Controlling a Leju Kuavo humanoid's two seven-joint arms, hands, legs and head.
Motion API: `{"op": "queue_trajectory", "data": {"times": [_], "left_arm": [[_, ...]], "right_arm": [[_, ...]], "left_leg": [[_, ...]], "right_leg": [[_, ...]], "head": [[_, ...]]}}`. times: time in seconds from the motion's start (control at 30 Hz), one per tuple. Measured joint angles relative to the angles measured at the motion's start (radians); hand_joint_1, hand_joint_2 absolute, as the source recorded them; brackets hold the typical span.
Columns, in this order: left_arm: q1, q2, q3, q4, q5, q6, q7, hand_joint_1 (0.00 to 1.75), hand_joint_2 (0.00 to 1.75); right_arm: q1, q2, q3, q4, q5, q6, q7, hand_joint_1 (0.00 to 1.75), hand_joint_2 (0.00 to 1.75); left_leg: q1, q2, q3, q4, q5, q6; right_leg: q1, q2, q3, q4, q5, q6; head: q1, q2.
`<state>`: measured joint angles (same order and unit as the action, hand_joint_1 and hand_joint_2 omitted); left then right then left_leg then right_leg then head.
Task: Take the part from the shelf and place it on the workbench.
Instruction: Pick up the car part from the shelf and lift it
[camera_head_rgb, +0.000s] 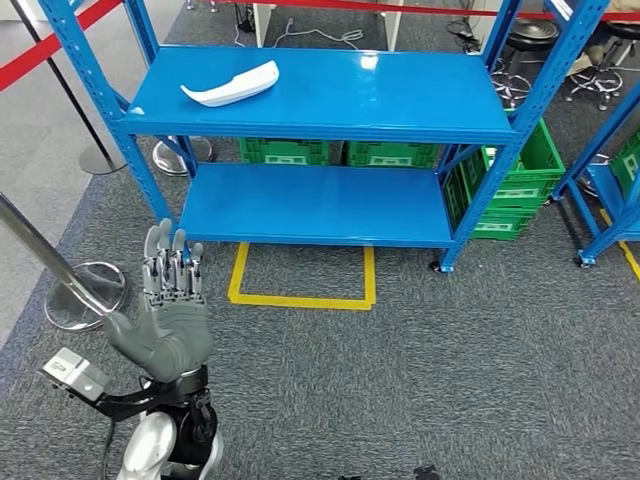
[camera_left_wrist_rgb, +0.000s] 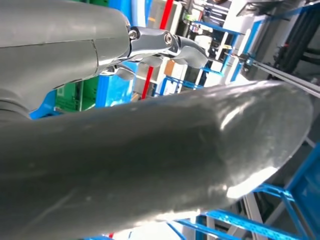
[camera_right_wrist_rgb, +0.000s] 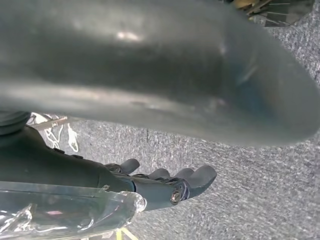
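Reach for part, not yet grasped.
White part (camera_head_rgb: 231, 84) lies on top shelf (camera_head_rgb: 423, 95), left side, well apart from left hand (camera_head_rgb: 170, 315), which is raised with fingers spread, holding nothing. Right hand (camera_right_wrist_rgb: 166, 185) hangs over carpet, fingers loosely extended, empty. Part is best approached from above at its thicker middle and clamped before lifting.

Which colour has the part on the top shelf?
White part, clearest in the head view.

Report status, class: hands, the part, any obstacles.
Left hand open, raised, holding nothing. Right hand by the carpet, holding nothing, fingers nearly straight. White part on the top shelf, untouched. Nothing between left hand and part.
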<state>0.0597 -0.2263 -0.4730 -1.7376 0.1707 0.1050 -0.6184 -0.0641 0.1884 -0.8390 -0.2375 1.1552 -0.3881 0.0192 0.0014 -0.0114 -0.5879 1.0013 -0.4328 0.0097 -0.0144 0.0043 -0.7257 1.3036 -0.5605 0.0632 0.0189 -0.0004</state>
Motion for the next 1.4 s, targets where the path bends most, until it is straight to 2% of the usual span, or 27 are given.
{"op": "queue_trajectory", "data": {"times": [0.03,0.1,0.17,0.27,0.3,0.37,0.43,0.47,0.5,0.57,0.63,0.7,0.8,0.83,0.87,0.93,0.97,1.0,1.03,1.07,1.13,1.17,1.2,1.27,1.3,1.37,1.4], "left_arm": [[0.0,0.0,0.001,0.0,0.003,-0.014,-0.001,0.0,0.0],[0.0,0.0,0.001,0.0,0.013,-0.047,-0.003,0.0,0.0],[0.0,0.001,0.001,0.0,0.019,-0.081,-0.007,0.0,0.0],[-0.001,0.002,0.001,0.0,0.015,-0.118,-0.012,0.0,0.0],[-0.002,0.002,0.002,0.0,0.007,-0.124,-0.014,0.0,0.0],[-0.003,0.003,0.003,0.0,-0.012,-0.128,-0.02,0.0,0.0],[-0.003,0.003,0.004,0.0,-0.025,-0.126,-0.028,0.0,0.0],[-0.002,0.003,0.006,0.0,-0.032,-0.123,-0.032,0.0,0.0],[-0.002,0.003,0.007,0.0,-0.038,-0.121,-0.035,0.0,0.0],[-0.002,0.003,0.009,0.0,-0.053,-0.122,-0.041,0.0,0.0],[-0.005,0.003,0.009,0.0,-0.067,-0.13,-0.054,0.0,0.0],[-0.008,0.003,0.008,0.0,-0.075,-0.138,-0.068,0.0,0.0],[-0.006,0.003,0.009,0.0,-0.079,-0.142,-0.074,0.0,0.0],[-0.006,0.003,0.009,0.0,-0.08,-0.142,-0.074,0.0,0.0],[-0.005,0.002,0.009,0.0,-0.08,-0.143,-0.074,0.0,0.0],[-0.006,0.002,0.008,0.0,-0.08,-0.145,-0.074,0.0,0.0],[-0.005,0.002,0.009,0.0,-0.079,-0.147,-0.074,0.0,0.0],[-0.005,0.002,0.009,0.0,-0.078,-0.149,-0.074,0.0,0.0],[-0.005,0.002,0.009,0.0,-0.075,-0.15,-0.073,0.0,0.0],[-0.004,0.002,0.009,0.0,-0.072,-0.151,-0.071,0.0,0.0],[-0.004,0.001,0.01,0.001,-0.066,-0.152,-0.067,0.0,0.0],[-0.004,0.001,0.01,0.001,-0.063,-0.152,-0.066,0.0,0.0],[-0.004,0.001,0.011,0.002,-0.061,-0.153,-0.065,0.0,0.0],[-0.006,0.0,0.011,0.002,-0.058,-0.154,-0.063,0.0,0.0],[-0.006,0.0,0.011,0.002,-0.058,-0.155,-0.062,0.0,0.0],[-0.007,0.001,0.012,0.003,-0.058,-0.155,-0.062,0.0,0.0],[-0.007,0.001,0.013,0.003,-0.058,-0.155,-0.062,0.0,0.0]], "right_arm": [[0.0,0.0,0.001,0.001,0.003,0.005,0.004,0.0,0.0],[-0.002,0.0,0.003,0.001,0.01,0.014,0.013,0.0,0.0],[-0.004,0.0,0.005,0.002,0.02,0.021,0.021,0.0,0.0],[-0.001,0.0,0.016,0.003,0.044,0.034,0.024,0.0,0.0],[-0.001,0.0,0.022,0.003,0.055,0.04,0.024,0.0,0.0],[-0.002,0.0,0.033,0.003,0.071,0.048,0.024,0.0,0.0],[-0.001,0.0,0.042,0.003,0.081,0.05,0.025,0.0,0.0],[-0.001,0.0,0.045,0.003,0.084,0.05,0.028,0.0,0.0],[0.0,0.0,0.047,0.003,0.086,0.05,0.03,0.0,0.0],[0.0,0.001,0.05,0.003,0.088,0.052,0.032,0.0,0.0],[-0.001,0.001,0.053,0.003,0.088,0.057,0.031,0.0,0.0],[-0.001,0.001,0.053,0.003,0.087,0.062,0.03,0.0,0.0],[0.0,0.001,0.053,0.003,0.086,0.067,0.03,0.0,0.0],[-0.001,0.001,0.053,0.004,0.086,0.068,0.03,0.0,0.0],[-0.002,0.001,0.053,0.004,0.086,0.069,0.03,0.0,0.0],[0.0,0.001,0.053,0.004,0.085,0.072,0.03,0.0,0.0],[0.004,0.001,0.053,0.004,0.084,0.073,0.03,0.0,0.0],[0.008,0.001,0.053,0.004,0.083,0.074,0.03,0.0,0.0],[0.011,0.001,0.053,0.004,0.082,0.074,0.031,0.0,0.0],[0.012,0.001,0.053,0.004,0.082,0.074,0.031,0.0,0.0],[0.014,0.001,0.053,0.004,0.081,0.074,0.031,0.0,0.0],[0.014,0.001,0.053,0.005,0.08,0.074,0.031,0.0,0.0],[0.013,0.001,0.053,0.005,0.08,0.075,0.031,0.0,0.0],[0.01,0.001,0.053,0.005,0.081,0.075,0.03,0.0,0.0],[0.009,0.001,0.053,0.005,0.082,0.074,0.03,0.0,0.0],[0.007,0.0,0.053,0.005,0.084,0.074,0.03,0.0,0.0],[0.006,0.0,0.053,0.005,0.084,0.074,0.03,0.0,0.0]], "left_leg": [[0.0,-0.002,0.003,0.0,-0.001,-0.001],[-0.003,-0.005,0.008,0.002,-0.005,-0.006],[-0.006,-0.006,0.009,0.003,-0.008,-0.014],[-0.004,-0.006,0.008,0.004,-0.01,-0.029],[-0.004,-0.005,0.002,0.017,-0.022,-0.035],[-0.002,-0.002,-0.039,0.105,-0.073,-0.046],[0.001,-0.001,-0.105,0.235,-0.129,-0.052],[0.002,-0.001,-0.126,0.273,-0.135,-0.054],[0.004,-0.001,-0.131,0.278,-0.123,-0.055],[0.008,0.001,-0.086,0.183,-0.057,-0.057],[0.011,0.005,-0.025,0.059,-0.019,-0.055],[0.011,0.004,0.002,0.003,-0.029,-0.041],[0.009,-0.001,0.025,-0.009,-0.037,-0.012],[0.007,-0.002,0.038,-0.009,-0.04,-0.005],[0.005,-0.002,0.05,-0.009,-0.044,0.0],[-0.001,-0.002,0.074,-0.009,-0.063,0.007],[-0.004,-0.003,0.087,-0.009,-0.073,0.01],[-0.007,-0.004,0.103,-0.009,-0.084,0.012],[-0.009,-0.006,0.121,-0.009,-0.095,0.012],[-0.012,-0.008,0.14,-0.009,-0.108,0.012],[-0.015,-0.01,0.171,-0.008,-0.139,0.009],[-0.016,-0.011,0.18,-0.008,-0.152,0.005],[-0.014,-0.011,0.186,-0.01,-0.16,-0.001],[-0.011,-0.01,0.185,-0.002,-0.156,-0.014],[-0.01,-0.008,0.173,0.022,-0.144,-0.021],[-0.009,-0.004,0.106,0.121,-0.138,-0.034],[-0.007,-0.003,0.059,0.181,-0.156,-0.04]], "right_leg": [[0.001,0.0,0.022,-0.047,0.031,-0.003],[0.004,0.001,0.093,-0.187,0.094,-0.011],[0.006,0.002,0.132,-0.265,0.115,-0.016],[0.007,0.004,0.134,-0.273,0.115,-0.028],[0.005,0.003,0.135,-0.275,0.116,-0.033],[0.002,0.002,0.136,-0.278,0.118,-0.041],[0.001,0.0,0.136,-0.277,0.117,-0.044],[0.001,-0.001,0.136,-0.277,0.117,-0.044],[0.0,-0.001,0.136,-0.277,0.116,-0.044],[-0.002,0.0,0.139,-0.277,0.113,-0.039],[-0.001,0.003,0.139,-0.277,0.101,-0.026],[0.002,0.004,0.144,-0.281,0.091,-0.011],[-0.002,0.002,0.161,-0.274,0.093,0.007],[-0.003,0.001,0.148,-0.245,0.084,0.009],[-0.003,0.001,0.118,-0.193,0.071,0.009],[0.001,0.001,0.031,-0.064,0.031,0.005],[0.003,0.001,-0.007,-0.023,0.012,0.003],[0.005,0.001,-0.031,-0.014,-0.001,-0.001],[0.008,0.001,-0.039,-0.038,0.0,-0.005],[0.011,0.002,-0.036,-0.087,0.023,-0.011],[0.017,0.006,-0.021,-0.195,0.136,-0.026],[0.021,0.008,-0.015,-0.227,0.189,-0.034],[0.026,0.01,-0.011,-0.241,0.221,-0.041],[0.03,0.011,0.002,-0.248,0.22,-0.053],[0.028,0.011,0.009,-0.255,0.215,-0.058],[0.022,0.009,0.028,-0.271,0.208,-0.066],[0.021,0.008,0.035,-0.275,0.203,-0.069]], "head": [[0.0,0.0],[0.0,0.0],[-0.001,0.0],[-0.001,0.0],[-0.003,0.0],[-0.007,0.0],[-0.009,0.0],[-0.009,0.0],[-0.009,0.0],[-0.009,0.0],[-0.011,0.0],[-0.013,0.0],[-0.006,0.0],[-0.003,0.0],[-0.001,0.0],[0.002,0.0],[0.002,0.0],[0.002,0.0],[0.002,0.0],[0.003,0.0],[0.002,0.0],[0.0,0.0],[-0.001,0.0],[-0.002,0.0],[-0.003,0.0],[-0.006,0.0],[-0.007,0.0]]}}
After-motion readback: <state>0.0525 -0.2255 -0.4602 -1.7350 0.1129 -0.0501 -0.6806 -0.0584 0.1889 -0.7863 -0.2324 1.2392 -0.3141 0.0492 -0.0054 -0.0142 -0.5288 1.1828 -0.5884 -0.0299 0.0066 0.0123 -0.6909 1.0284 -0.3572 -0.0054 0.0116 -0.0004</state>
